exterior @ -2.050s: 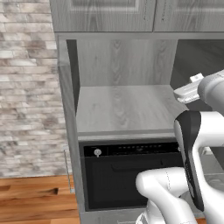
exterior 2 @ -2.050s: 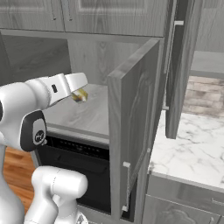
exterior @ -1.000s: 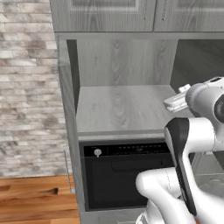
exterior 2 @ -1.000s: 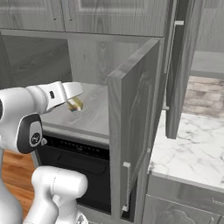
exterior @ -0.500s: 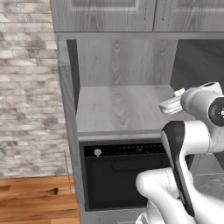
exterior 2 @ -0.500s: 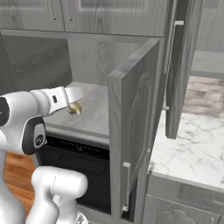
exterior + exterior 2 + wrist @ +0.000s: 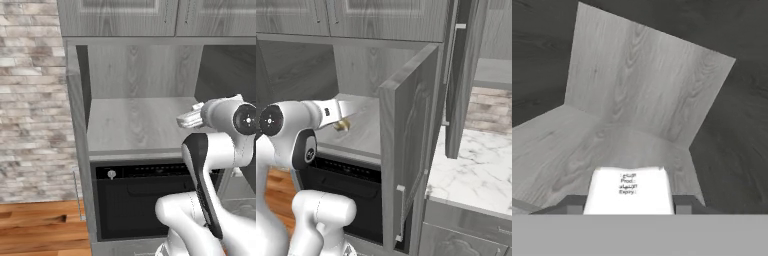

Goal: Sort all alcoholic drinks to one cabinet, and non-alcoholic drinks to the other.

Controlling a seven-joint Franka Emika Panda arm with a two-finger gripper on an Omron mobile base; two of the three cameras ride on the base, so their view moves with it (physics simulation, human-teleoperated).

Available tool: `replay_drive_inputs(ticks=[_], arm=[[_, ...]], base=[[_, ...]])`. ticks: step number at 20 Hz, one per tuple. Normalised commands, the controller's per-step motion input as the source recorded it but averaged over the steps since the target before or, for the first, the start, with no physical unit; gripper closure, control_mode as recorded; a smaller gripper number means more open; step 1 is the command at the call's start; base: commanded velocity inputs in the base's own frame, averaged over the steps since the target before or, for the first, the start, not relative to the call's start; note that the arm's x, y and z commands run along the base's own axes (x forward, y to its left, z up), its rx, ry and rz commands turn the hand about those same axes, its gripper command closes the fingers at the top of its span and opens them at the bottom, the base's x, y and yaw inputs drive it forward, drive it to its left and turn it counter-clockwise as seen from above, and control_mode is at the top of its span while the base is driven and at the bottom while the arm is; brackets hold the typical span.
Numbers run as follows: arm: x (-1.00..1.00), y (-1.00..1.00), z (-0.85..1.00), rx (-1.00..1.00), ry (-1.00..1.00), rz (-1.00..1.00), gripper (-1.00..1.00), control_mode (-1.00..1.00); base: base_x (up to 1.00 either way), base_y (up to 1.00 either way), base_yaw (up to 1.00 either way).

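My gripper [image 7: 628,205] is shut on a small cream-yellow carton [image 7: 629,192], one of the non-alcoholic drinks, whose pale top carries small printed lines. In the right base view the carton [image 7: 343,125] hangs under the hand, low over the grey shelf [image 7: 363,131] of the narrower cabinet niche. I cannot tell whether it touches the shelf. From the left base view the gripper [image 7: 183,120] reaches in over the shelf [image 7: 135,125] from the right. The back corner of the niche [image 7: 647,85] lies straight ahead of the hand.
A black built-in oven [image 7: 140,200] sits right below the niche. The niche's right door [image 7: 411,140] stands open toward me, and the left door [image 7: 75,100] is edge-on. A marble counter [image 7: 476,170] lies to the right, a brick wall [image 7: 30,100] to the left.
The hand with the carton has moved lower, down toward the shelf, and a little further left into the niche. The base and doors have not moved.
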Motion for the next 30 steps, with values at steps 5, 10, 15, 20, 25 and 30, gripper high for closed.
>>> replay_drive_inputs(ticks=[5, 10, 15, 20, 25, 30], arm=[[0.32, 0.00, -0.13, 0.09, 0.07, 0.03, 1.00, -1.00], [0.29, 0.02, -0.23, 0.06, 0.01, 0.03, 1.00, -1.00], [0.22, 0.03, -0.29, 0.04, 0.00, 0.02, 1.00, -1.00], [0.20, 0.02, -0.23, 0.05, 0.00, 0.02, 1.00, -1.00], [0.25, 0.03, -0.15, 0.06, 0.00, 0.01, 1.00, -1.00], [0.27, 0.06, -0.12, 0.06, 0.00, 0.00, 1.00, -1.00]], base=[[0.00, 0.00, 0.00], [0.00, 0.00, 0.00], [0.00, 0.00, 0.00], [0.00, 0.00, 0.00], [0.00, 0.00, 0.00], [0.00, 0.00, 0.00]])
